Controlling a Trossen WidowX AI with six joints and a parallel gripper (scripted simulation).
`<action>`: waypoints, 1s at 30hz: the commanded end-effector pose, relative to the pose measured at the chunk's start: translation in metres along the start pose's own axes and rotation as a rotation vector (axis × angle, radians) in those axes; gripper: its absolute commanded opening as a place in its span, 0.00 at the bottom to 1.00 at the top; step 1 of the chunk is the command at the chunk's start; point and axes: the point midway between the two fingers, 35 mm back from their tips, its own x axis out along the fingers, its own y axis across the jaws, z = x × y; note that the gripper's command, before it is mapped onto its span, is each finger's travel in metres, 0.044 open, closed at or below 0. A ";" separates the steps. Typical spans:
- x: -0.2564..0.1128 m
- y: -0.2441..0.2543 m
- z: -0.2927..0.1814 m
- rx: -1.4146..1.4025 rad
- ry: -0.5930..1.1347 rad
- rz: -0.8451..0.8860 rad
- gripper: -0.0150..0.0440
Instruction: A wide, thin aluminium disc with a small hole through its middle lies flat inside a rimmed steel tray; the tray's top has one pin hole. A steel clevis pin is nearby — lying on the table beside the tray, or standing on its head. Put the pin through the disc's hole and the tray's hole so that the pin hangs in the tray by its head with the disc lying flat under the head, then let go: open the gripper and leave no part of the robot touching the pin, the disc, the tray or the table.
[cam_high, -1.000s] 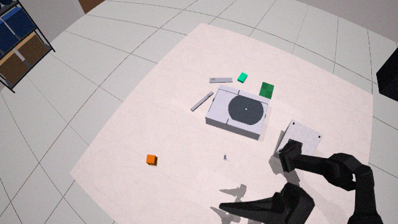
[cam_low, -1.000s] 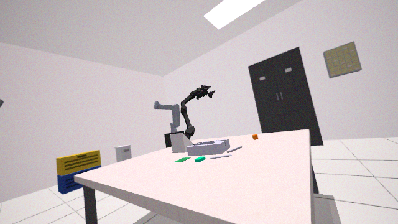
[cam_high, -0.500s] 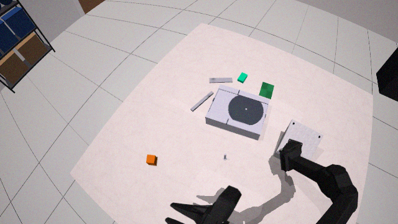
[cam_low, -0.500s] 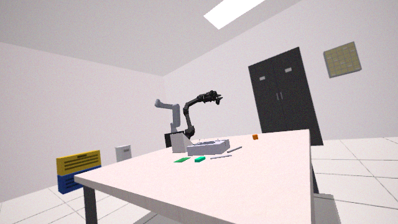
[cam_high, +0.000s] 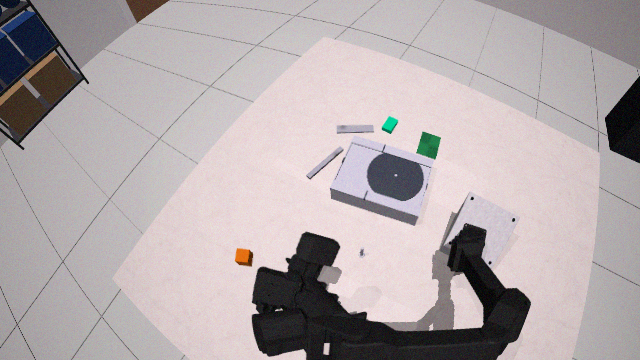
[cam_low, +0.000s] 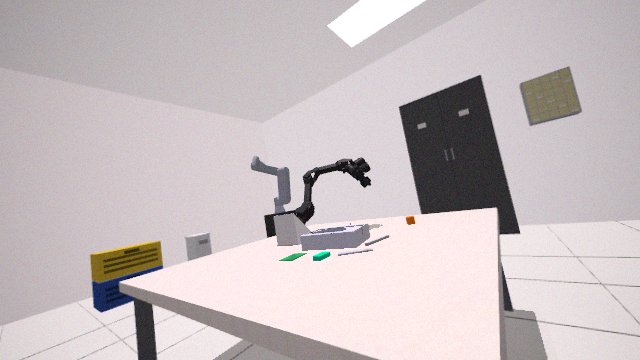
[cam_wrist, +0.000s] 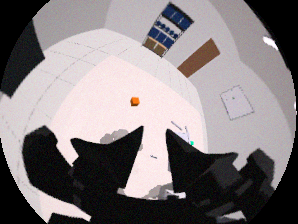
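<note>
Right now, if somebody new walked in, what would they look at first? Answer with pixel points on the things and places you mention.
Probably the big black robot arm (cam_high: 505, 310) (cam_low: 308, 187), reaching out over the pale table (cam_high: 280, 200) (cam_low: 400, 280). Next might come the big dark disc (cam_high: 387, 185) lying in the silvery tray (cam_high: 372, 209) (cam_low: 325, 242) on the table. The bright orange cube (cam_high: 243, 256) (cam_low: 410, 220) (cam_wrist: 135, 101) would catch the eye too, sitting apart from the tray.

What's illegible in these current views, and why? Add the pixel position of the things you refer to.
- Pin (cam_high: 362, 253) (cam_wrist: 153, 157): which end is the head; too small in the top and wrist views.
- Tray (cam_high: 349, 172) (cam_low: 330, 242) (cam_wrist: 183, 134): mostly hidden behind the hand (cam_high: 318, 248) (cam_low: 366, 183) (cam_wrist: 155, 129) in the wrist view.
- Shelf rack (cam_high: 59, 44) (cam_wrist: 178, 38): cut off by the top view's left edge.
</note>
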 end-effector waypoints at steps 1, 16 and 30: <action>0.050 -0.021 -0.045 0.142 0.243 0.011 0.53; 0.110 -0.076 -0.196 0.992 0.944 0.111 0.53; 0.113 -0.077 -0.197 0.992 0.944 0.111 0.53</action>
